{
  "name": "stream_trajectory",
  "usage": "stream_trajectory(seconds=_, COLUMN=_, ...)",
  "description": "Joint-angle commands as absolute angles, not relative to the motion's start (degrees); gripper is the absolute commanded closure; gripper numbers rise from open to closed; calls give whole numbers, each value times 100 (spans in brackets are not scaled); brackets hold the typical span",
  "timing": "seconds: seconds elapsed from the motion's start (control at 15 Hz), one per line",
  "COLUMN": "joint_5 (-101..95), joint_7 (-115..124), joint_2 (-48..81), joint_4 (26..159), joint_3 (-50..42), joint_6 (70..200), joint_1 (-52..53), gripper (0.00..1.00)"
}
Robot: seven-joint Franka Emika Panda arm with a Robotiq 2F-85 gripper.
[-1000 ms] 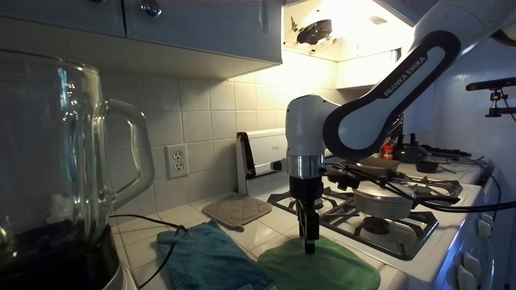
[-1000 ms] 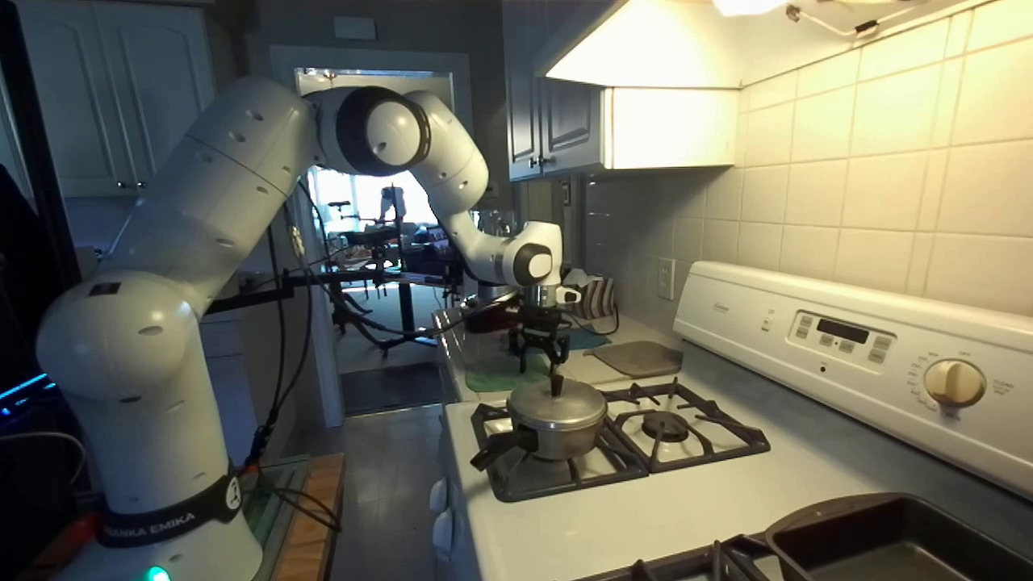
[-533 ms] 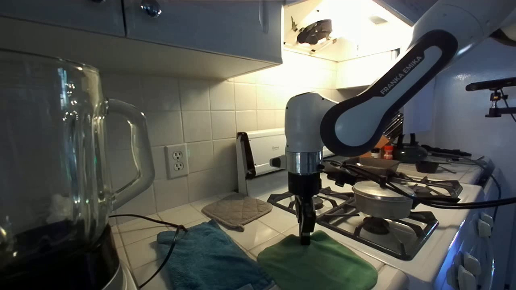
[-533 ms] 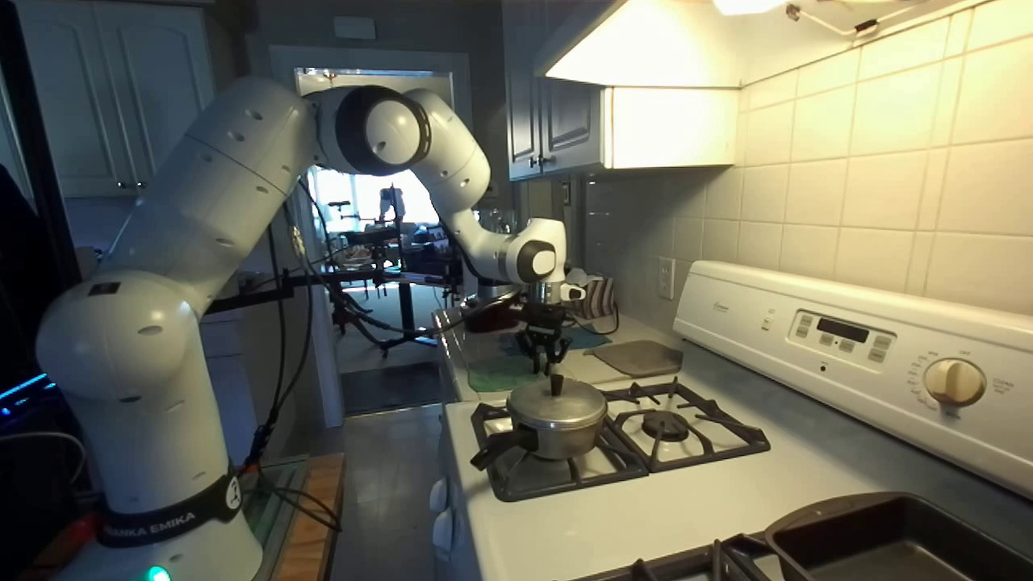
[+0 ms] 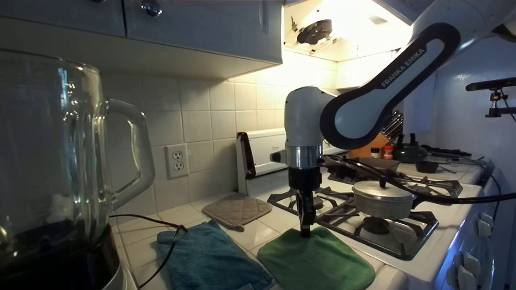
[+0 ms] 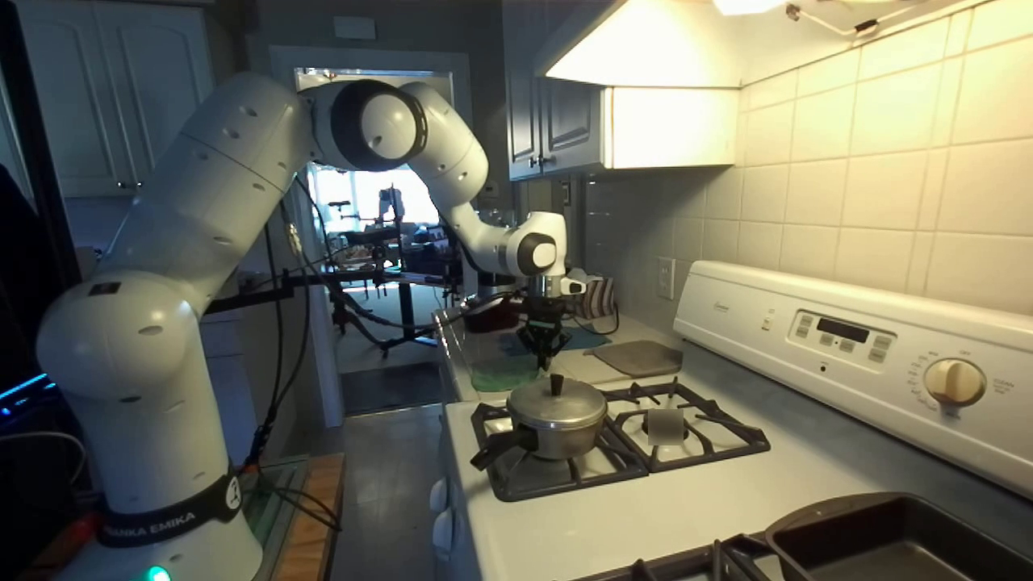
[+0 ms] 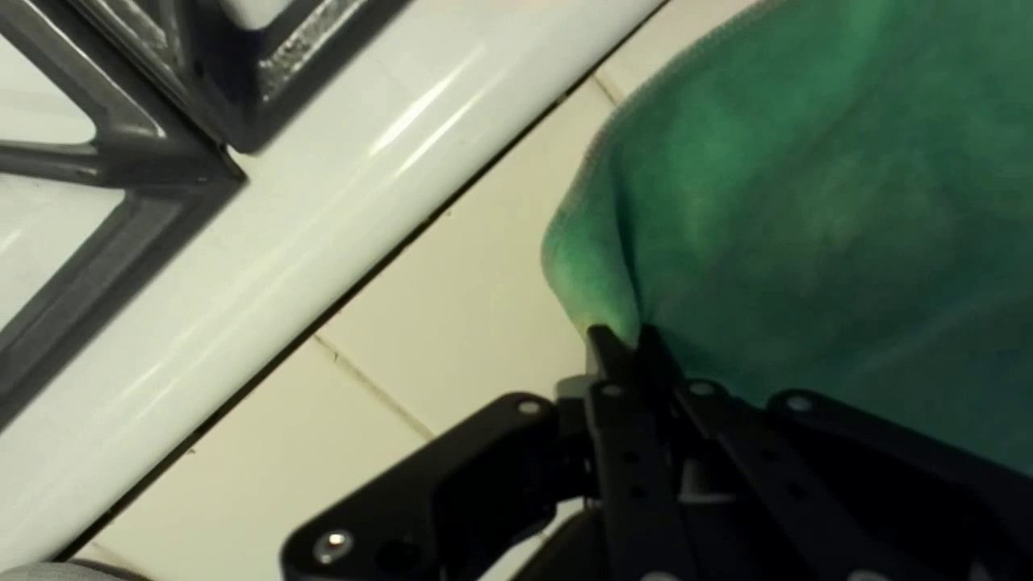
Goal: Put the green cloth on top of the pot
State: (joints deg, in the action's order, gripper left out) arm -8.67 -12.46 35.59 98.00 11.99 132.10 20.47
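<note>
The green cloth (image 5: pixel 318 262) lies rumpled on the tiled counter beside the stove. In the wrist view a fold at the edge of the cloth (image 7: pixel 807 202) is pinched between the fingertips of my gripper (image 7: pixel 623 335), which is shut on it. Most of the fabric still rests on the counter. Seen from an exterior view, the gripper (image 5: pixel 305 233) points straight down at the cloth's stove-side edge. The silver pot (image 6: pixel 557 420), lidded and with a dark knob, sits on a burner close by. In that exterior view it stands in front of the gripper (image 6: pixel 543 363).
A teal cloth (image 5: pixel 213 257) lies beside the green one, and a grey quilted mat (image 5: pixel 238 209) is nearer the wall. Black burner grates (image 6: pixel 686 428) surround the pot. The pot's handle (image 6: pixel 504 448) juts outward. A glass blender (image 5: pixel 129 153) stands on the counter.
My gripper has gone from open to shut, taking hold of the cloth's edge. It has risen slightly, and the cloth's edge has been drawn up and inward with it.
</note>
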Motion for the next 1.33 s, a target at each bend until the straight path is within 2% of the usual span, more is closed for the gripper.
stream_trajectory(seconds=0.0, joint_5=-1122, joint_7=-871, joint_2=3140, joint_4=9915, joint_3=1069, joint_6=12774, joint_1=2107, gripper=98)
stream_trajectory(seconds=0.67, joint_5=-1339, joint_7=-11, joint_2=2277, joint_4=10236, joint_3=729, joint_6=12356, joint_1=1927, gripper=98)
stream_trajectory(seconds=1.27, joint_5=-1422, joint_7=1640, joint_2=1239, joint_4=11140, joint_3=583, joint_6=12181, joint_1=1843, gripper=98)
